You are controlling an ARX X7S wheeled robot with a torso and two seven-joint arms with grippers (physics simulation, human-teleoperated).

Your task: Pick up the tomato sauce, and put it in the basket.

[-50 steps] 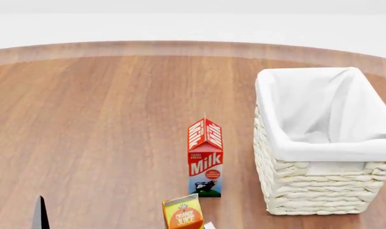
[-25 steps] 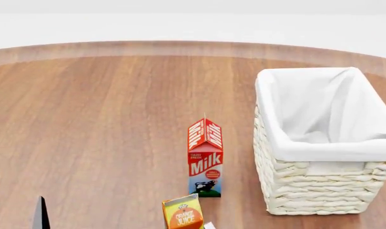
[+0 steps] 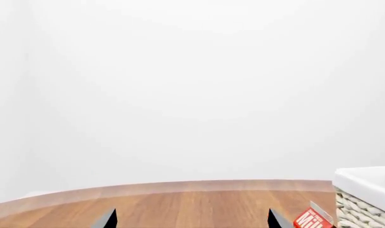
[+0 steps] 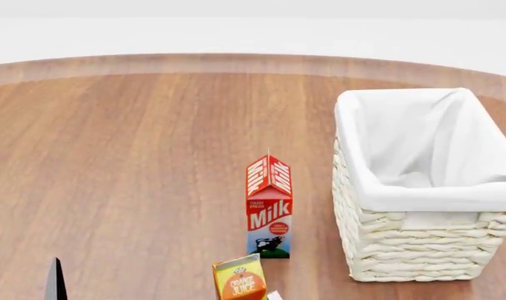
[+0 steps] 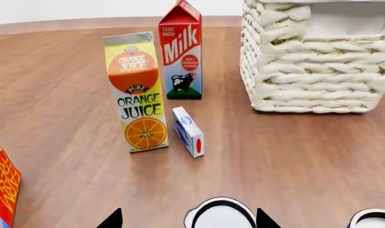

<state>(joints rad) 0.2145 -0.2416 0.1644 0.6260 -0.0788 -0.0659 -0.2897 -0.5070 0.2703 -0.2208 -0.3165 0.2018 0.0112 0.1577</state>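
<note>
The cream wicker basket [image 4: 420, 244] with its white cloth lining stands at the right of the wooden table; it also shows in the right wrist view as the basket [image 5: 313, 71]. My right gripper [image 5: 188, 221] is open, its dark fingertips wide apart. Between them, at the picture's edge, lies a round white can top [image 5: 219, 216]. A second can top [image 5: 376, 219] sits off to one side. Both labels are hidden, so I cannot tell which is the tomato sauce. My left gripper [image 3: 192, 221] is open over bare wood.
A milk carton [image 4: 269, 206] stands left of the basket. In front of it are an orange juice carton [image 5: 135, 92] and a small white-and-blue box [image 5: 188, 131]. A red-orange box [image 5: 2, 185] sits at the right wrist view's edge.
The left fingertip at the head view's lower left has sunk very slightly. Nothing else has moved.
</note>
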